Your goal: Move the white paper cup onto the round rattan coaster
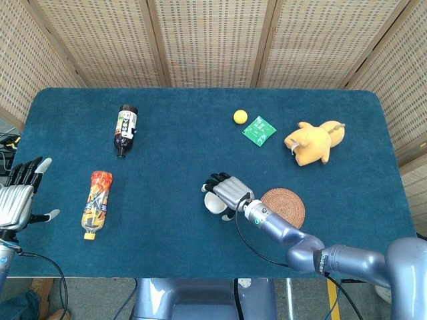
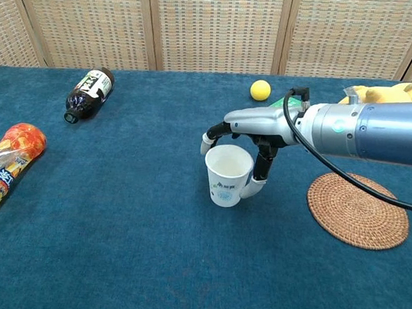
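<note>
Right hand arched over white paper cup, fingers curling round it; grip unconfirmed. Left hand open at bench edge.

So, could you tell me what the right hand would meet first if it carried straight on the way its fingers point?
The white paper cup: the right hand is already curled around its rim, though actual contact is hard to confirm.

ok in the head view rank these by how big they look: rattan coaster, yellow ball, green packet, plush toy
1. Yellow plush toy, largest.
2. Round rattan coaster, a little smaller; the right arm covers its near-left edge, so the gap is unsure.
3. Green square packet.
4. Small yellow ball, smallest.
</note>
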`<state>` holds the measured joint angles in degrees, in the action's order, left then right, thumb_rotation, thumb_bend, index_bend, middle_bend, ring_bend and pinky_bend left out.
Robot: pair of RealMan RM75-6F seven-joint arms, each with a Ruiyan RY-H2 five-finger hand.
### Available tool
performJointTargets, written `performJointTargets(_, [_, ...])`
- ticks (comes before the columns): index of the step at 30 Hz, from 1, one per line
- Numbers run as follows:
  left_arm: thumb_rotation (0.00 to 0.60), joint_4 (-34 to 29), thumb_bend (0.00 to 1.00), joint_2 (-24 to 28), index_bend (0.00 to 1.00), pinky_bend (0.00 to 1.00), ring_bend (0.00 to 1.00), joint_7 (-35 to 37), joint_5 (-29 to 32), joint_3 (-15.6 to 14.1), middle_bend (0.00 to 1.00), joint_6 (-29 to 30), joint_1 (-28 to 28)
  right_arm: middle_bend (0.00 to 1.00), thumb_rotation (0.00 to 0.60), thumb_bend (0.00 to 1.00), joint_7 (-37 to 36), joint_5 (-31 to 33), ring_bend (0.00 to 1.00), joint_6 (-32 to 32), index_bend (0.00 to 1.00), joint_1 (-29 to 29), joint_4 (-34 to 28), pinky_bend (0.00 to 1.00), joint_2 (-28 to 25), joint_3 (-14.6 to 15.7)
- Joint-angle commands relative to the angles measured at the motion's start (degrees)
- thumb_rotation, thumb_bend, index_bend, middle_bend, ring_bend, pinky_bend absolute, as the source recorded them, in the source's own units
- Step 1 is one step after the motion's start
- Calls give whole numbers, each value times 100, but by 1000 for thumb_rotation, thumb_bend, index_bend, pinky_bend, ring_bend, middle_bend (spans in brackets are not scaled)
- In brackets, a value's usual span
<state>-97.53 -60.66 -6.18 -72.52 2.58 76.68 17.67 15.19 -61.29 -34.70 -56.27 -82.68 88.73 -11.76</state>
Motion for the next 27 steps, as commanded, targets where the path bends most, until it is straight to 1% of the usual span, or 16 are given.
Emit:
performJointTargets(1, [600, -8, 0, 4, 0, 0, 0, 4, -13, 9, 0, -10, -8, 305, 600, 0, -131, -83, 230, -164, 354, 22, 125, 324, 145, -4])
performJointTargets(3, [600, -17, 0, 11, 0, 0, 0, 10, -35, 21, 0, -18, -21, 402, 600, 8, -200, -258, 346, -337, 442, 49, 272, 454, 264, 5])
performJointTargets(4, [600, -23, 0, 15, 0, 0, 0, 17, -48, 27, 0, -22, -28, 438, 600, 26, -262, -334, 380, -405, 476, 65, 327, 495, 314, 5])
performJointTargets(7, [600, -32, 0, 29, 0, 0, 0, 51, -72, 45, 0, -26, -51, 470, 600, 76, -491, -523, 406, -533, 503, 123, 378, 523, 370, 10])
performJointTargets(11, [600, -38, 0, 44, 0, 0, 0, 90, -95, 66, 0, -88, -59, 474, 600, 89, -732, -760, 408, -707, 501, 215, 212, 524, 237, 12])
performJointTargets(15, [600, -41, 0, 61, 0, 0, 0, 153, -134, 74, 0, -190, -46, 475, 600, 88, -742, -886, 408, -911, 513, 361, -254, 524, -230, 22])
performJointTargets(18, [600, -38, 0, 80, 0, 0, 0, 189, -162, 81, 0, -229, -51, 478, 600, 87, -657, -818, 408, -1060, 509, 553, -733, 524, -781, 60])
performJointTargets(23, [600, -73, 0, 90, 0, 0, 0, 177, -239, 81, 0, -225, -78, 480, 600, 99, -629, -674, 408, -1190, 503, 924, -1387, 524, -1568, 291])
performJointTargets(27, [600, -111, 0, 86, 0, 0, 0, 116, -274, 76, 0, -225, -93, 481, 600, 100, -673, -733, 408, -1241, 503, 1158, -1552, 524, -1897, 527])
